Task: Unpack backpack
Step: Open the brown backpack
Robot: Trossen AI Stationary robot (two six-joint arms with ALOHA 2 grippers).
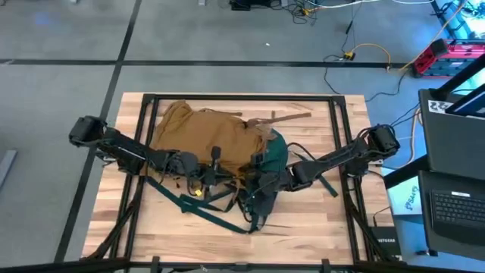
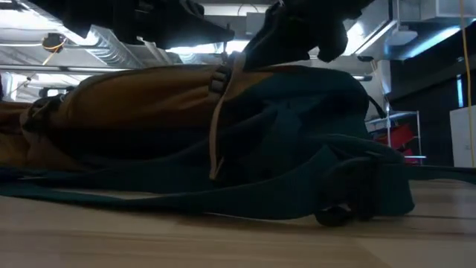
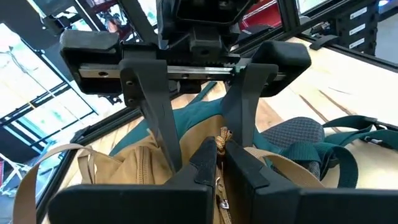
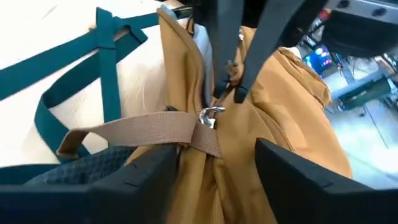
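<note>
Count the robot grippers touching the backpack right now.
2. The left gripper pinches a small tan pull on the backpack; the right gripper is on its tan part, grip unclear.

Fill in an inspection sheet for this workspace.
Surface: wooden table inside a black frame.
Job's things: backpack lying flat mid-table, teal straps trailing toward the near edge.
Clutter: nothing seen.
Grippers: left gripper shut on a tan pull at the backpack; right gripper open over a tan strap.
Cables: loose cables on the floor beyond the table.
Surroundings: laptop on a stand at the right; red toolbox behind.
</note>
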